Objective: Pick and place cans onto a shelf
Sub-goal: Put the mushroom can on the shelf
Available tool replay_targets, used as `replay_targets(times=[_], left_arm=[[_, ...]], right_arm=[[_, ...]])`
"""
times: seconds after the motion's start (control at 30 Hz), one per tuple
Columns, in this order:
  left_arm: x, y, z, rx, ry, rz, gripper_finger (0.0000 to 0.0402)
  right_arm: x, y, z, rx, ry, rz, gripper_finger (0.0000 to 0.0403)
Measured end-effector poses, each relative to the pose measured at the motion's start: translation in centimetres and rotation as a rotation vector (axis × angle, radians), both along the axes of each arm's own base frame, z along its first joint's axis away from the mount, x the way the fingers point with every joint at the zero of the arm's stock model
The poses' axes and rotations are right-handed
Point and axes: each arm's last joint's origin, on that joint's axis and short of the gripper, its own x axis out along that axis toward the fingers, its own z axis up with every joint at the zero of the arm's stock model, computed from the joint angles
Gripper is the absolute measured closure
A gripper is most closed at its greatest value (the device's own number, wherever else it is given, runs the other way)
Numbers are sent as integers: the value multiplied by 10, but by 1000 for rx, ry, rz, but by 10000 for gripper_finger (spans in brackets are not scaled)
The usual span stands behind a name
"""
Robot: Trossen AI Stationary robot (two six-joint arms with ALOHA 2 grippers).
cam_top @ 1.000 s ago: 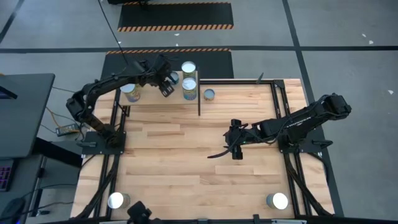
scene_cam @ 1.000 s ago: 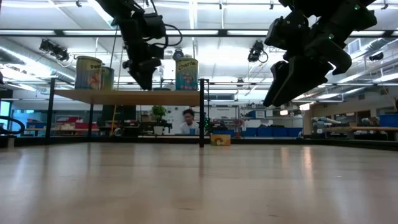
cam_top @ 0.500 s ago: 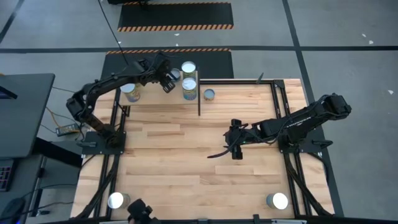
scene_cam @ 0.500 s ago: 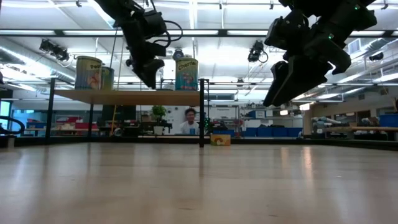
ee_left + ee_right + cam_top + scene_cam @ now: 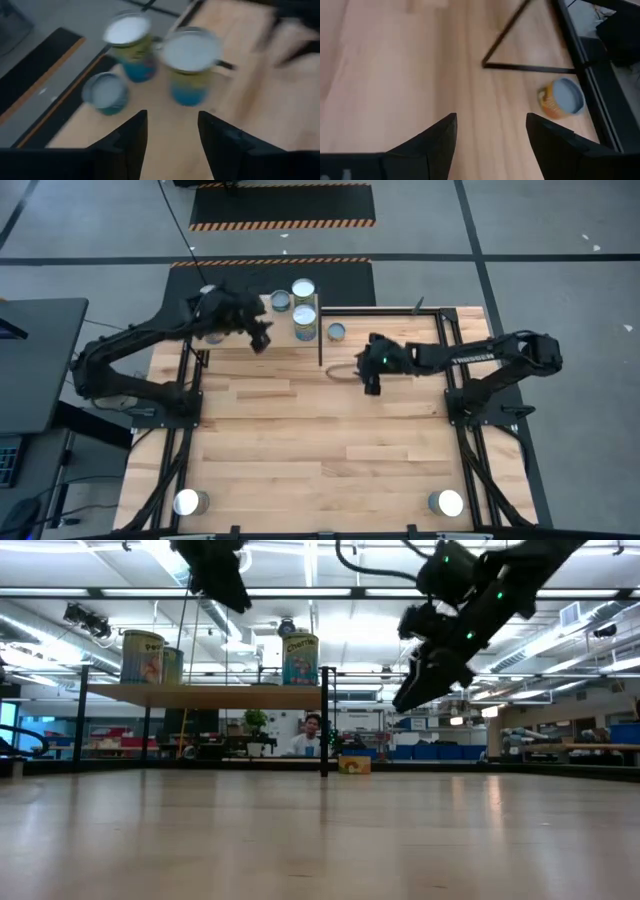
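Observation:
The shelf (image 5: 285, 340) stands at the table's far left. Two cans (image 5: 303, 290) (image 5: 305, 320) stand upright on its right end, and a third can (image 5: 281, 302) is beside them. Another can (image 5: 143, 655) stands on the shelf's left end. One can (image 5: 337, 332) stands on the tabletop just right of the shelf; it also shows in the right wrist view (image 5: 561, 98). My left gripper (image 5: 258, 335) is open and empty above the shelf, near the three cans (image 5: 192, 55). My right gripper (image 5: 372, 383) is open and empty above the table, on the near side of the lone can.
The shelf's thin black legs (image 5: 325, 720) and floor bar (image 5: 525, 66) stand between my right gripper and the shelf. Two cans with shiny round tops stand at the table's near corners. A person (image 5: 314, 730) shows far behind the table.
My right gripper has gone from the table's middle toward the far edge, nearer the lone can, staying open. My left gripper has risen and drawn back from the cans toward the near left, still open and empty. Only the third can by the shelf's right end has moved, slightly toward the far edge.

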Motion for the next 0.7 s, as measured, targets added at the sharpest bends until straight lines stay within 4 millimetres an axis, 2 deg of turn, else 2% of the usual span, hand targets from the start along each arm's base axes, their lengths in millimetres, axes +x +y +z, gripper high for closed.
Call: replay_targets(times=[0.13, 0.23, 0.3, 0.53, 0.7], left_arm=[[-6, -29, -6, 0, -74, -85, 221], [-10, -44, -14, -2, -115, -138, 221], [-12, -52, -22, -12, -135, -163, 221], [-20, -71, -48, -52, -159, -213, 221], [-18, -80, -57, -58, -172, -257, 221]], right_arm=[[4, -32, -10, 12, -38, -68, 167], [10, -46, -23, 60, -36, 55, 175], [15, -54, -29, 135, -108, 135, 184], [18, -94, -50, 298, -279, -32, 233], [16, -120, -59, 353, -428, 0, 283]])
